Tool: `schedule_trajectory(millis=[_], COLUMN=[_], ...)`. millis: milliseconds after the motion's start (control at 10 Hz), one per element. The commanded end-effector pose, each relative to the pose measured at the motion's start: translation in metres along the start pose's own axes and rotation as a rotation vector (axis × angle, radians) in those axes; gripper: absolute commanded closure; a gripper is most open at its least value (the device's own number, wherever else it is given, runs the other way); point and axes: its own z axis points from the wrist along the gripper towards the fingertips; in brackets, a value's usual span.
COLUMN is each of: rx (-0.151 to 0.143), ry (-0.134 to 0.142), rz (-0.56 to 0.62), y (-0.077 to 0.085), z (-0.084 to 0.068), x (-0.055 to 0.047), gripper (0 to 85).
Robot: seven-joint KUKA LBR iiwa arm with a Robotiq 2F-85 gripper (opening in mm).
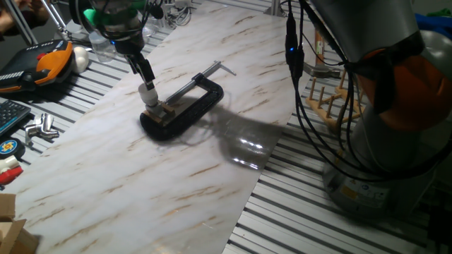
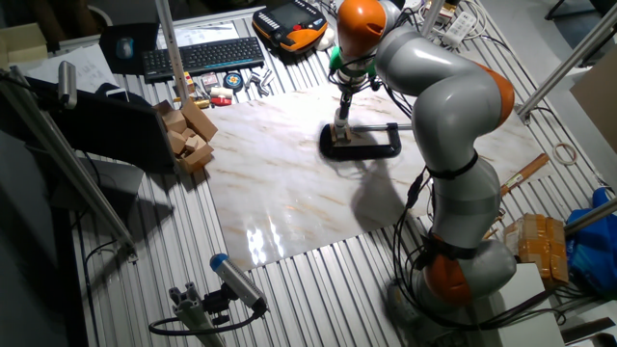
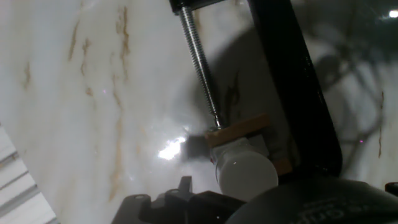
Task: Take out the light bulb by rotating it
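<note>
The light bulb is small, white and round, and stands upright in a tan wooden block. A black C-clamp holds that block flat on the marble board. My gripper comes down from above and is open just above the bulb's top. From the other side, the gripper sits over the clamp. In the hand view the bulb rises from the block beside the clamp's screw, and dark gripper parts frame it from below.
An orange and black pendant and loose metal pieces lie left of the board. A wooden peg rack stands at the right, next to the robot base. A keyboard and wooden blocks sit beyond the board.
</note>
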Motion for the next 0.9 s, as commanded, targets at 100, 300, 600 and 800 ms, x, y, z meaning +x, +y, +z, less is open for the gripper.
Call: schedule_trajectory(millis=[100,300,600,800], rx=[0.031,0.027,0.019,0.018], ry=[0.008,0.005,0.002,0.001], rz=[0.573,0.573,0.576,0.578], y=[0.0,-0.0001,0.0,0.0002], z=[0.0002,0.0,0.0001,0.0011], x=[0.0,0.0001,0.0002,0.0004], gripper=[0.0,0.0,0.0,0.0])
